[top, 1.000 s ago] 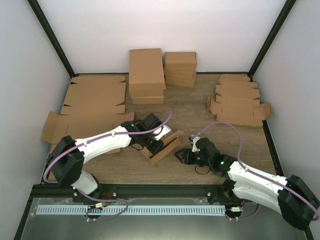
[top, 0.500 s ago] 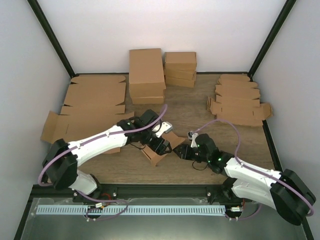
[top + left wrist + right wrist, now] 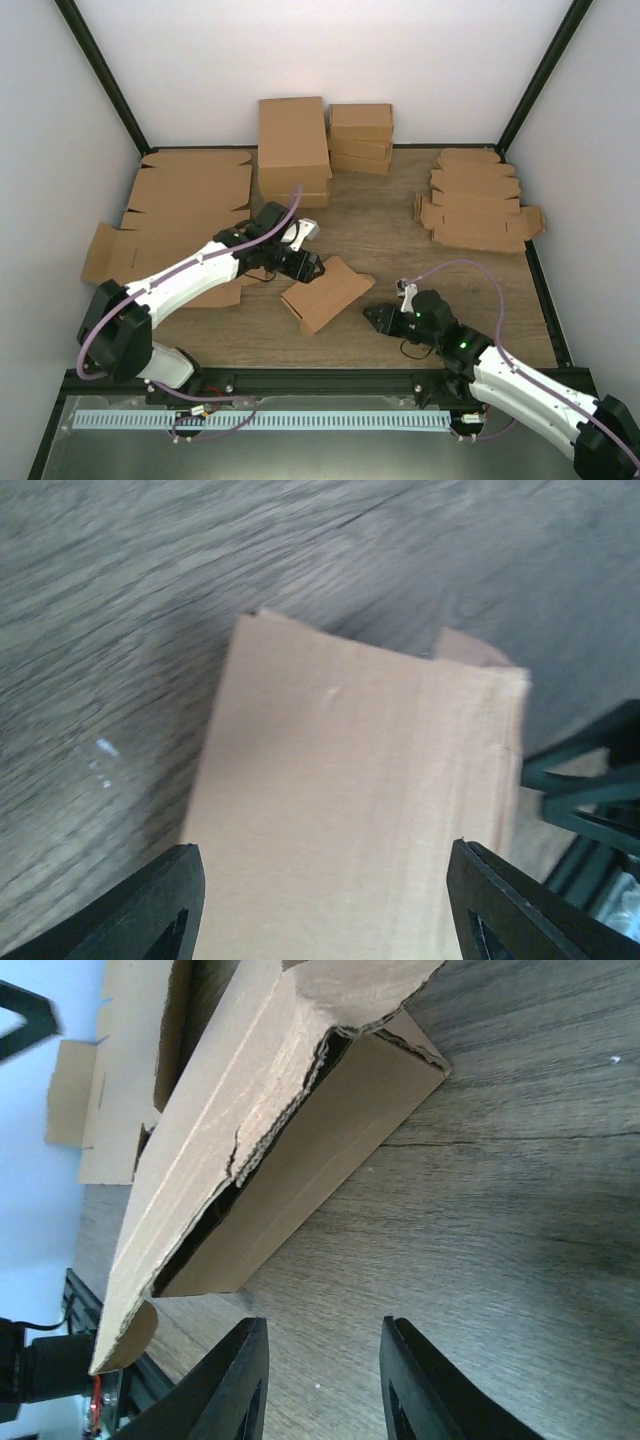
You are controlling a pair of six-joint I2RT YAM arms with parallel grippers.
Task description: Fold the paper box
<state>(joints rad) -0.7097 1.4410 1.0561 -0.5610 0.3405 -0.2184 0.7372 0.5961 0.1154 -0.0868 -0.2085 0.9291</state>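
The paper box [image 3: 328,292] lies on the wooden table as a shallow brown oblong, lid down, set diagonally between the two arms. My left gripper [image 3: 308,265] hovers at its far left end, open; in the left wrist view the box top [image 3: 350,800] fills the space under the gripper [image 3: 324,846], with both fingers apart from it. My right gripper [image 3: 378,318] sits just right of the box, open and touching nothing. The right wrist view shows the box [image 3: 270,1130] ahead of the gripper [image 3: 322,1322], a dark gap under its lid edge, bare wood between the fingers.
Two stacks of bigger folded boxes [image 3: 293,150] [image 3: 360,135] stand at the back. Large flat cardboard sheets [image 3: 190,200] cover the left side under the left arm. A pile of flat die-cut blanks [image 3: 475,205] lies at the back right.
My left gripper opened, let go of the box and drew back to the far left. The box lid came down. My right gripper pulled away to the right and nearer.
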